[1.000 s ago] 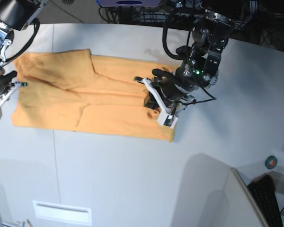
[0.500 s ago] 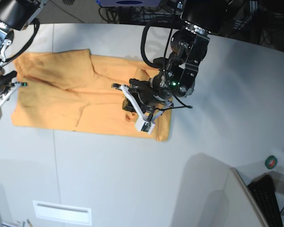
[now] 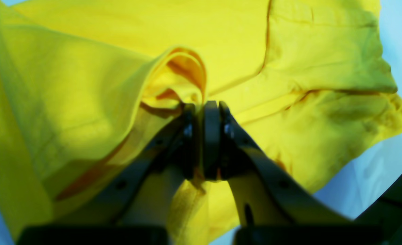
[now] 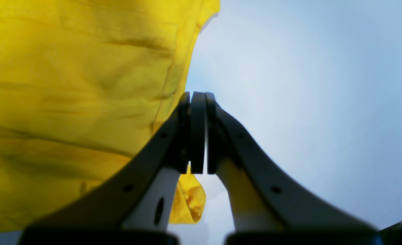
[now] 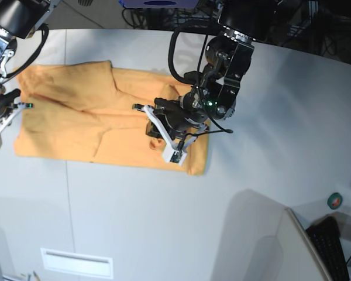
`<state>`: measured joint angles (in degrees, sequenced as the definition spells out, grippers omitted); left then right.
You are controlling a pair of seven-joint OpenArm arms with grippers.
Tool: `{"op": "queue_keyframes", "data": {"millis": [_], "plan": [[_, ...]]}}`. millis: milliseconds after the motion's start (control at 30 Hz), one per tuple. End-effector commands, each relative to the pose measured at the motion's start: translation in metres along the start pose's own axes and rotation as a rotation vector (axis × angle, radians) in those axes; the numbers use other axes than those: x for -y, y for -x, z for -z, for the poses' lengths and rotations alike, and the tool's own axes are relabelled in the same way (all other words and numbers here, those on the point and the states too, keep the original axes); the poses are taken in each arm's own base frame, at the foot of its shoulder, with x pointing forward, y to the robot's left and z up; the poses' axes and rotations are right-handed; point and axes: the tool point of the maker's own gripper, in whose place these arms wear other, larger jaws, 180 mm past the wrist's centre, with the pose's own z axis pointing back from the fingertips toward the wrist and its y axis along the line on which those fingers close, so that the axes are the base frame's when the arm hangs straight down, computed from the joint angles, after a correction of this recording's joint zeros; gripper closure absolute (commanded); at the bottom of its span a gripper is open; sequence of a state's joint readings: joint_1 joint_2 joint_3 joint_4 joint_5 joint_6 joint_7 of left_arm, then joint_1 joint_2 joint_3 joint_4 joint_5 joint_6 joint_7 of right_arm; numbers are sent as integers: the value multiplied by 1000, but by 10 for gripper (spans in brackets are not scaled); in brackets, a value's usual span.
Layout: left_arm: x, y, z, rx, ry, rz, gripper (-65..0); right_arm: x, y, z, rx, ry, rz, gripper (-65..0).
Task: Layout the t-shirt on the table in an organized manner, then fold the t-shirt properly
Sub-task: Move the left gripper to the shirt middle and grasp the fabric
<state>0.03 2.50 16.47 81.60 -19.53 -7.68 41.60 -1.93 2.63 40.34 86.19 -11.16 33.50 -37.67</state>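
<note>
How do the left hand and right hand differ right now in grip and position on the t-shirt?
The left hand is shut on a bunched fold of the t-shirt, lifting fabric; the right hand is shut with nothing visibly pinched. In the base view the left hand sits over the shirt's right part, while the right hand sits at its left edge, beside the bare table. Both are closed.

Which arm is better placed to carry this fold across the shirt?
Left. The left gripper is shut on a raised fold of the t-shirt; the right gripper sits shut and empty beside the shirt's edge.
</note>
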Motion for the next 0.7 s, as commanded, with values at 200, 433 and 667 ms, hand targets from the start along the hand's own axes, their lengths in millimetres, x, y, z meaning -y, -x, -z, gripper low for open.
{"op": "queue_keyframes", "data": {"millis": [200, 433, 667], "plan": [[10, -13, -1, 42, 29, 0, 0, 11, -15, -4, 44, 25, -1, 0], [20, 1, 1, -22, 50, 29, 0, 10, -15, -4, 45, 23, -4, 0], [19, -5, 1, -9, 47, 30, 0, 10, -15, -4, 45, 23, -4, 0]]}}
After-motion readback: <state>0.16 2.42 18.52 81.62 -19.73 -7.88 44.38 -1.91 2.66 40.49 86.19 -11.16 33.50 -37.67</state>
